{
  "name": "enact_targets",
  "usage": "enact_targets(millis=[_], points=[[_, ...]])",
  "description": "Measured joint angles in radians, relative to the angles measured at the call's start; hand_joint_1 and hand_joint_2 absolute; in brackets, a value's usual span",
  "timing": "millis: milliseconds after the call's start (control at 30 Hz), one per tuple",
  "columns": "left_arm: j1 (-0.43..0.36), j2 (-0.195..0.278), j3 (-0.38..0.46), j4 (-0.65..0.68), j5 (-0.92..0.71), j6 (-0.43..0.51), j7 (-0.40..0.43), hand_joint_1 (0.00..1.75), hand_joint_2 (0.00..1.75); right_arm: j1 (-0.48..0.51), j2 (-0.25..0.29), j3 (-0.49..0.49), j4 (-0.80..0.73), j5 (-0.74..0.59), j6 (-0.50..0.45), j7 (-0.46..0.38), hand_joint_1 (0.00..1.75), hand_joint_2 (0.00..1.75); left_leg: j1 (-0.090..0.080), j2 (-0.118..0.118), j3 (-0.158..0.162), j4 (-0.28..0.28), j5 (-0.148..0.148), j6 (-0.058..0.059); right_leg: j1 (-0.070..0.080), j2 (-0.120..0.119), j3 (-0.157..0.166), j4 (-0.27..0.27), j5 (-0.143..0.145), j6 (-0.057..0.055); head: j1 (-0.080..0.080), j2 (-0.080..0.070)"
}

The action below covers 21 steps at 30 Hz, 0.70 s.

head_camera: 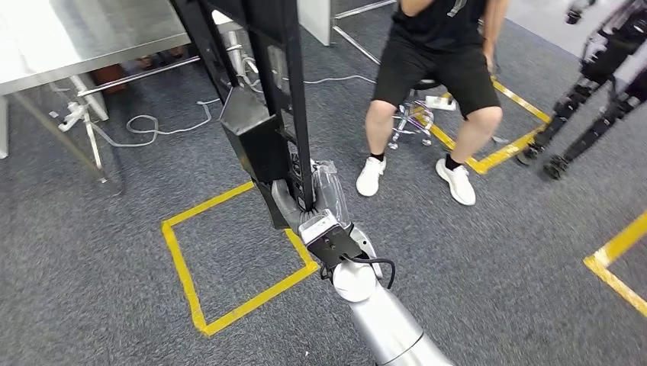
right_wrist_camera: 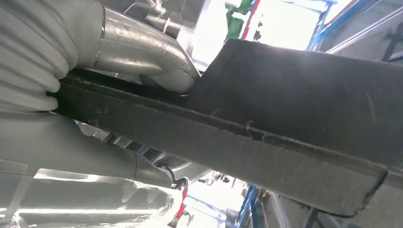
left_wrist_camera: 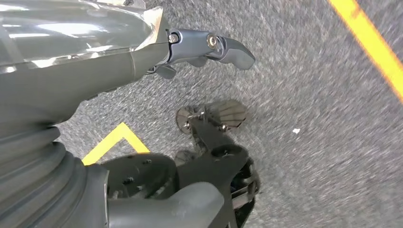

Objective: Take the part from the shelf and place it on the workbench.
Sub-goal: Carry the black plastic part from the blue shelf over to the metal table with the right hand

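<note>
Right robot hand (head_camera: 317, 200) is clamped on the long black part (head_camera: 267, 91), carrying it over carpet; steel desk (head_camera: 76, 38) drop-off remains. Left robot hand (left_wrist_camera: 142, 47) holds nothing.

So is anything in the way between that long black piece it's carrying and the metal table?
Nothing visible stands between them. The right hand already grips the black part, and the steel workbench lies off to the left across open grey carpet. Loose cables trail on the floor near its legs; a seated person is on the other side.

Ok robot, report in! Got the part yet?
Right hand grips the black part. Left hand hangs open over carpet. Seated person ahead, table far left.
</note>
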Motion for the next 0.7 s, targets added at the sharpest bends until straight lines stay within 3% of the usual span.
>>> enact_targets(millis=[67,100,133,167,200,267,333,400,433,500,567,633,667,700], points=[[-0.003,0.0,0.0,0.0,-0.002,0.0,-0.001,0.0,1.75,0.001,-0.002,0.001,0.001,0.0,0.0,0.001,1.75,1.75,0.002,-0.024,0.005,-0.006,0.004,0.009,-0.004,0.051,-0.059,0.123,-0.053,-0.009,0.004,0.0],[-0.005,0.0,0.0,0.0,-0.004,0.0,-0.001,0.0,1.75,0.003,-0.005,0.001,0.003,0.0,-0.001,0.002,1.75,1.75,0.002,-0.038,0.004,-0.006,0.004,0.011,-0.005,0.064,-0.096,0.192,-0.077,-0.012,0.006,0.0],[-0.005,0.0,0.0,0.0,-0.006,0.0,-0.001,0.0,1.75,0.005,-0.008,0.001,0.005,0.0,-0.001,0.003,1.75,1.75,0.002,-0.052,0.004,-0.006,0.003,0.012,-0.005,0.069,-0.123,0.239,-0.089,-0.011,0.008,0.0],[-0.005,0.0,0.0,0.0,-0.006,0.0,-0.001,0.0,1.75,0.007,-0.01,0.001,0.007,-0.001,-0.002,0.003,1.75,1.75,0.002,-0.066,0.004,-0.005,0.003,0.011,-0.005,0.072,-0.132,0.248,-0.084,-0.005,0.008,0.0],[-0.004,0.0,0.0,0.0,-0.007,0.001,-0.001,0.0,1.75,0.007,-0.011,0.001,0.009,-0.001,-0.002,0.003,1.75,1.75,0.002,-0.081,0.005,-0.005,0.003,0.011,-0.006,0.075,-0.121,0.213,-0.063,0.004,0.008,0.0],[-0.003,0.0,0.0,0.0,-0.007,0.004,0.0,0.0,1.75,0.005,-0.011,0.001,0.01,-0.001,-0.002,0.003,1.75,1.75,0.001,-0.106,0.005,-0.001,0.002,0.006,-0.011,0.104,-0.06,0.07,0.001,0.02,0.009,0.0],[-0.003,0.0,0.0,0.0,-0.007,0.009,0.0,0.0,1.75,0.002,-0.008,0.001,0.011,-0.001,-0.002,0.003,1.75,1.75,-0.001,-0.127,0.0,0.005,-0.002,-0.004,-0.014,0.13,-0.017,-0.027,0.041,0.018,0.009,0.0],[0.0,0.0,0.0,0.0,-0.007,0.013,0.0,0.0,1.75,-0.002,-0.004,0.002,0.013,-0.001,-0.001,0.003,1.75,1.75,0.001,-0.142,-0.006,0.006,-0.002,-0.018,-0.012,0.125,-0.009,-0.039,0.047,0.002,0.009,0.0],[0.003,0.0,0.0,0.0,-0.007,0.016,0.0,0.0,1.75,-0.005,0.0,0.002,0.014,-0.001,-0.001,0.003,1.75,1.75,0.004,-0.139,-0.008,0.008,-0.002,-0.024,-0.013,0.117,-0.008,-0.041,0.049,-0.006,0.009,0.0],[0.005,0.001,0.0,0.0,-0.007,0.019,0.0,0.0,1.75,-0.012,0.006,0.002,0.015,-0.002,0.0,0.003,1.75,1.75,0.004,-0.094,-0.026,0.043,-0.025,-0.035,-0.018,0.099,-0.004,-0.046,0.052,-0.021,0.004,0.0],[0.003,0.0,0.0,0.0,-0.007,0.02,0.0,0.0,1.75,-0.017,0.009,0.001,0.018,-0.004,0.001,0.003,1.75,1.75,0.004,-0.039,-0.079,0.149,-0.081,-0.042,-0.016,0.077,0.001,-0.048,0.049,-0.033,-0.003,0.0],[0.002,-0.001,0.0,0.0,-0.007,0.021,0.0,0.0,1.75,-0.017,0.009,0.0,0.022,-0.005,0.001,0.004,1.75,1.75,0.009,-0.023,-0.142,0.266,-0.123,-0.048,-0.012,0.053,0.003,-0.048,0.045,-0.039,-0.004,0.0],[0.002,-0.001,0.0,0.0,-0.007,0.021,0.0,0.0,1.75,-0.017,0.009,0.0,0.024,-0.005,0.002,0.004,1.75,1.75,0.01,-0.021,-0.154,0.285,-0.12,-0.049,-0.011,0.042,0.004,-0.047,0.043,-0.04,-0.004,0.0],[0.003,-0.001,0.0,0.0,-0.007,0.021,0.0,0.0,1.75,-0.017,0.009,0.0,0.026,-0.005,0.002,0.004,1.75,1.75,0.011,-0.017,-0.146,0.264,-0.099,-0.049,-0.01,0.032,0.006,-0.047,0.041,-0.04,-0.005,0.0]])
